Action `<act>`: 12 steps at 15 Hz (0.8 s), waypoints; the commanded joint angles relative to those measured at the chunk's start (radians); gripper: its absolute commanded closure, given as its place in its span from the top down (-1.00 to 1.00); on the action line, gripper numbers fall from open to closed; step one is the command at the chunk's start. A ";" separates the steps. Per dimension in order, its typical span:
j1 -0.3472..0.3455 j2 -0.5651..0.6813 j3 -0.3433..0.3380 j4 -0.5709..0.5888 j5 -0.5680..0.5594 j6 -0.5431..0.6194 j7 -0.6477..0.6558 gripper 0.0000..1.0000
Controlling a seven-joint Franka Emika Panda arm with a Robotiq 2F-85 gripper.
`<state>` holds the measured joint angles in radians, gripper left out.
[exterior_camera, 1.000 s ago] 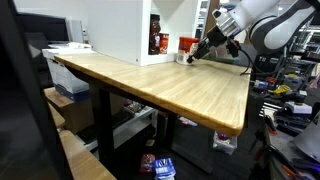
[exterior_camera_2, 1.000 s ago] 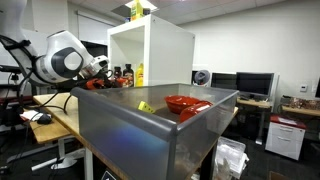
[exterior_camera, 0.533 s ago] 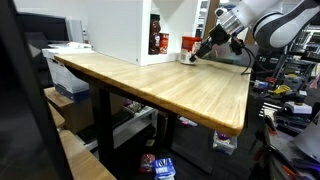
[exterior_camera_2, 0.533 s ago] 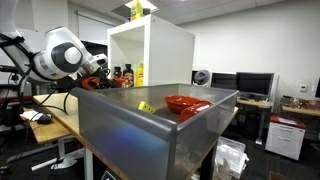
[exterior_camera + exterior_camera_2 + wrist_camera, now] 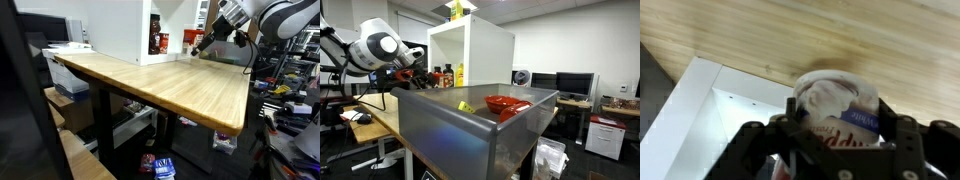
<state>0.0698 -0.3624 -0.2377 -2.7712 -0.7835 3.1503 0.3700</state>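
Note:
In the wrist view my gripper (image 5: 837, 125) is shut on a white tub with a blue band and red lettering (image 5: 840, 105), held above the wooden table (image 5: 790, 35) next to the white cabinet's edge (image 5: 690, 110). In an exterior view the gripper (image 5: 200, 42) hangs above the table's far end (image 5: 170, 85), close to the white cabinet (image 5: 115, 28); the tub is too small to make out there. In an exterior view the arm (image 5: 380, 50) is raised left of the cabinet (image 5: 470, 55), with the gripper (image 5: 408, 75) beside it.
A large grey bin (image 5: 470, 125) fills the foreground of an exterior view, with a red bowl (image 5: 505, 103) and a yellow item (image 5: 465, 106) inside. Bottles and jars (image 5: 445, 75) stand in the cabinet. Monitors (image 5: 570, 85) and cluttered desks (image 5: 285, 100) surround the table.
The gripper has risen from the tabletop with the tub in it, moving up and slightly away from the surface near the cabinet.

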 commanded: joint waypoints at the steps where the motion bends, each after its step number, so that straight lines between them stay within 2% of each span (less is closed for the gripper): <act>1: 0.034 -0.090 -0.011 -0.009 0.010 -0.074 0.025 -0.02; 5: 0.039 -0.112 -0.009 0.007 0.036 -0.115 0.016 -0.02; 12: 0.051 -0.055 -0.029 0.071 0.056 -0.093 0.002 -0.02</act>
<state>0.0981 -0.4394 -0.2560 -2.7431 -0.7508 3.0580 0.3778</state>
